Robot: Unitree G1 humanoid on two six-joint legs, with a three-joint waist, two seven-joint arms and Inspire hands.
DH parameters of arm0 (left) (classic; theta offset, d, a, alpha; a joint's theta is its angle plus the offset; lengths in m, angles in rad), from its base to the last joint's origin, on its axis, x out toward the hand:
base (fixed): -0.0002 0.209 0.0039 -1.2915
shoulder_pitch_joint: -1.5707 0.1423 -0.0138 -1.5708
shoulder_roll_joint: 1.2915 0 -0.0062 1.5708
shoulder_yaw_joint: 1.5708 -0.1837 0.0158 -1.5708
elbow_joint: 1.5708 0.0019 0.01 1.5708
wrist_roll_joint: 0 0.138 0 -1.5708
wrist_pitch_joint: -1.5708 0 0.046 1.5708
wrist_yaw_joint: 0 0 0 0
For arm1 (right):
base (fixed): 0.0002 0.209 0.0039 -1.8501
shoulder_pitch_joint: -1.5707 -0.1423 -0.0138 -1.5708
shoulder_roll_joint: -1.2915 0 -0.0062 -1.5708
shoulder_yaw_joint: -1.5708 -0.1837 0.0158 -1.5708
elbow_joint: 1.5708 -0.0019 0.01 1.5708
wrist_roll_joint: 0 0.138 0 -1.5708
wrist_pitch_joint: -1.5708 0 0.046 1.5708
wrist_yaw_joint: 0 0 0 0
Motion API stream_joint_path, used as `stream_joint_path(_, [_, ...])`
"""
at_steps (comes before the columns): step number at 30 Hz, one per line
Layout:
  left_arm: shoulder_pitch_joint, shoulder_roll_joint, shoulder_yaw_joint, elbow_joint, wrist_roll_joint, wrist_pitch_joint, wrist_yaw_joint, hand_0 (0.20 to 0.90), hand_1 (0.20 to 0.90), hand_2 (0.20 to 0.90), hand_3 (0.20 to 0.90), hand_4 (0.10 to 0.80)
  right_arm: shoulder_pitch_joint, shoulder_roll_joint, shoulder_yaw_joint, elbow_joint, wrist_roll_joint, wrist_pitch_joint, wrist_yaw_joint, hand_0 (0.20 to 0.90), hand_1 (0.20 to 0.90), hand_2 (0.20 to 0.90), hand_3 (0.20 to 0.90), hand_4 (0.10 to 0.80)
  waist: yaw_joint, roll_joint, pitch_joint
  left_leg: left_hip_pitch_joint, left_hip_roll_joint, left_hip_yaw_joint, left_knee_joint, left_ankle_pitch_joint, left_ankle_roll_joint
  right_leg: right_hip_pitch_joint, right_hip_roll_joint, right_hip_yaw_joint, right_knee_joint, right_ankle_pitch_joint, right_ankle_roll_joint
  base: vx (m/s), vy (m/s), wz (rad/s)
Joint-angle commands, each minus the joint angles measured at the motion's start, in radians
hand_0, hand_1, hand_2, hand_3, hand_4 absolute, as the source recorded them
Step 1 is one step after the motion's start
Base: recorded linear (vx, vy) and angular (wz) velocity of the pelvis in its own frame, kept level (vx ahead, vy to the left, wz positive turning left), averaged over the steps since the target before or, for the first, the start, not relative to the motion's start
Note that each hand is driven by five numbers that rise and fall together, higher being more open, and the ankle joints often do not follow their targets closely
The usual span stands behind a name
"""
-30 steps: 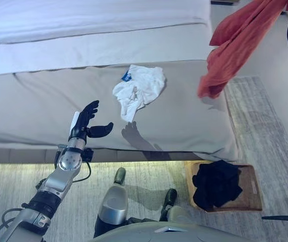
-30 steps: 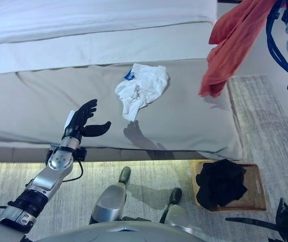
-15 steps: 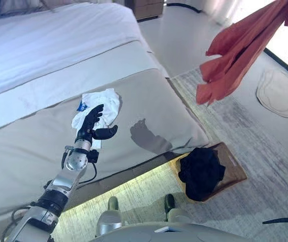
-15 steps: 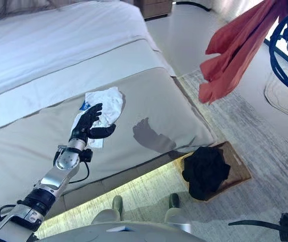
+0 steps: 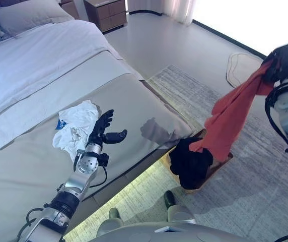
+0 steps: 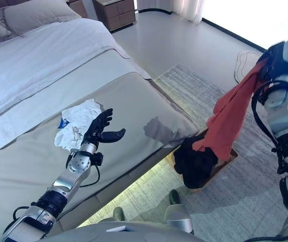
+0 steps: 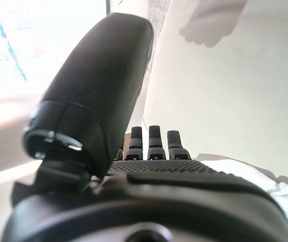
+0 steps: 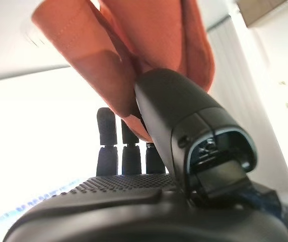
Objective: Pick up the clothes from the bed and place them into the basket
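An orange-red garment (image 5: 229,118) hangs from my right hand (image 5: 276,59), which is raised at the right with fingers and thumb (image 8: 184,126) shut on the cloth (image 8: 134,55). Its lower end dangles just above the wooden basket (image 5: 219,166) on the floor by the bed's corner; a black garment (image 5: 189,161) fills the basket. A crumpled white garment (image 5: 76,126) with a blue label lies on the grey bed cover (image 5: 134,101). My left hand (image 5: 101,132) hovers open right beside it, fingers straight, thumb out.
The bed (image 6: 38,55) with white sheet and pillows fills the left. A grey rug (image 5: 255,201) lies under the basket. A wooden nightstand (image 5: 106,12) stands at the back, and a small round mat (image 5: 239,68) lies on the floor at the far right.
The camera has swung right, shifting the whole scene. My right hand has lowered the orange-red garment until it hangs over the basket. The left hand stays open near the white garment.
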Motion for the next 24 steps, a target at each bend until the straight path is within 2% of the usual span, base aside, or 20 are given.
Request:
stream_joint_path(1, [-0.065, 0.014, 0.001, -0.023, 0.054, -0.059, 0.011, 0.9, 0.9, 0.9, 0.9, 0.8, -0.08, -0.017, -0.056, -0.086, -0.001, -0.086, -0.036, 0.3, 0.3, 0.3, 0.2, 0.1, 0.031, -0.013, -0.069, 0.004, 0.051, -0.033, 0.003, -0.056, -0.011, -0.009, -0.038, -0.012, 0.082, -0.032, 0.014, -0.006, -0.043, -0.03])
stream_joint_path(8, [-0.066, 0.013, 0.003, -0.039, 0.065, -0.056, 0.007, 0.9, 0.9, 0.9, 0.9, 0.8, -0.028, 0.03, -0.054, -0.073, 0.01, -0.112, -0.005, 0.3, 0.3, 0.3, 0.2, 0.1, 0.03, -0.013, -0.054, -0.001, 0.05, -0.033, 0.003, -0.056, -0.012, -0.018, -0.037, -0.012, 0.073, -0.021, 0.012, -0.014, -0.026, -0.05])
stream_joint_path(18, [-0.075, 0.01, 0.0, -0.048, 0.069, -0.054, 0.011, 0.9, 0.9, 0.9, 0.9, 0.8, 0.011, 0.1, -0.004, -0.009, 0.007, -0.095, -0.002, 0.3, 0.3, 0.3, 0.2, 0.1, 0.041, -0.011, -0.038, -0.009, 0.049, -0.04, 0.003, -0.053, -0.01, -0.02, -0.043, -0.019, 0.063, -0.012, 0.011, 0.0, 0.0, 0.0])
stream_joint_path(19, [-0.077, 0.011, 0.0, -0.049, 0.069, -0.055, 0.012, 0.9, 0.9, 0.9, 0.9, 0.8, 0.016, 0.102, -0.002, 0.002, -0.001, -0.09, -0.004, 0.427, 0.427, 0.427, 0.348, 0.248, 0.042, -0.01, -0.036, -0.009, 0.05, -0.039, 0.003, -0.052, -0.01, -0.02, -0.045, -0.02, 0.062, -0.012, 0.012, 0.0, 0.0, 0.0])
stream_joint_path(20, [-0.076, 0.011, 0.001, -0.052, 0.071, -0.055, 0.013, 0.9, 0.9, 0.9, 0.9, 0.8, 0.021, 0.107, 0.003, 0.015, -0.022, -0.078, -0.027, 0.9, 0.9, 0.9, 0.9, 0.8, 0.043, -0.01, -0.033, -0.01, 0.05, -0.039, 0.003, -0.052, -0.01, -0.02, -0.046, -0.022, 0.061, -0.011, 0.012, 0.0, 0.0, 0.0])
stream_joint_path(24, [-0.081, 0.017, 0.002, -0.06, 0.065, -0.05, 0.027, 0.9, 0.9, 0.9, 0.9, 0.8, 0.026, 0.118, 0.008, 0.056, -0.017, -0.057, -0.055, 0.9, 0.9, 0.9, 0.9, 0.8, 0.048, -0.008, -0.028, -0.014, 0.05, -0.04, 0.003, -0.051, -0.009, -0.019, -0.048, -0.025, 0.057, -0.008, 0.013, -0.011, -0.002, 0.04])
